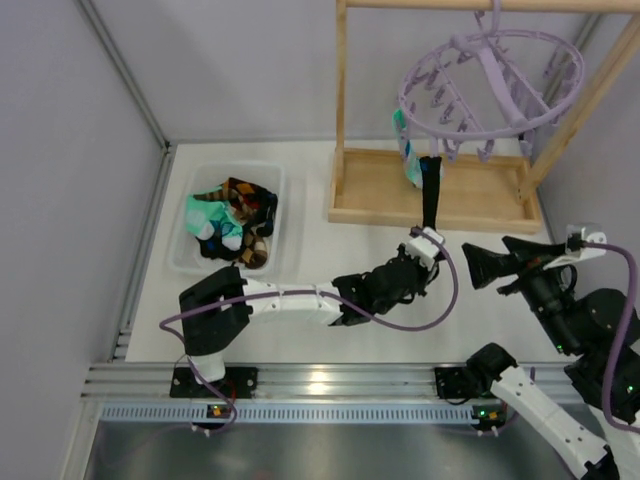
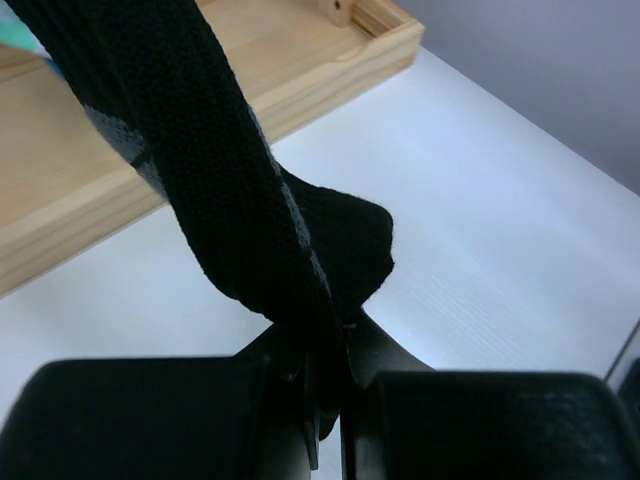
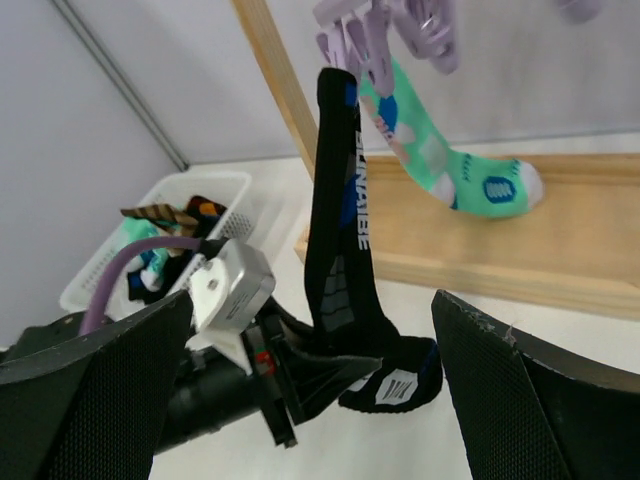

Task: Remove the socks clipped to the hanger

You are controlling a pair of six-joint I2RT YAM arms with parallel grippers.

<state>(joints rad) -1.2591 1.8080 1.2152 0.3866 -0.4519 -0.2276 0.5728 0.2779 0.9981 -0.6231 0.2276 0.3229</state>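
The left gripper (image 1: 425, 240) has its fingers pinched fully shut on the lower end of a long black knitted sock (image 1: 431, 190). The grip is low, presumably so that a downward pull can tug the cuff out of its clip. The sock runs straight and looks taut up to the round pale-purple plastic hanger (image 1: 490, 85), a ring with spokes and small dangling clips that hangs by its hook from the wooden rack frame (image 1: 340, 100) at the far right corner of the white worktop (image 1: 320, 250). In the right wrist view the cuff meets the clips, so the sock is not yet free.

The fabric is a soft ribbed knit with blue patches and white lettering down the leg (too small to read), and its foot folds limply over the fingers. Just beside it hangs a mint-green sock (image 1: 408, 150) with a white toe and patterned patches, also clipped, its foot drooping towards the rack's flat wooden base.

The right gripper (image 1: 470, 268) waits near the right edge with its fingers spread wide and holding nothing, aimed at the black sock (probably ready to help).

Towards the far left corner, a white slatted plastic basket (image 1: 240, 167) holds a heap of loose socks (image 1: 230, 220), likely the drop-off place.
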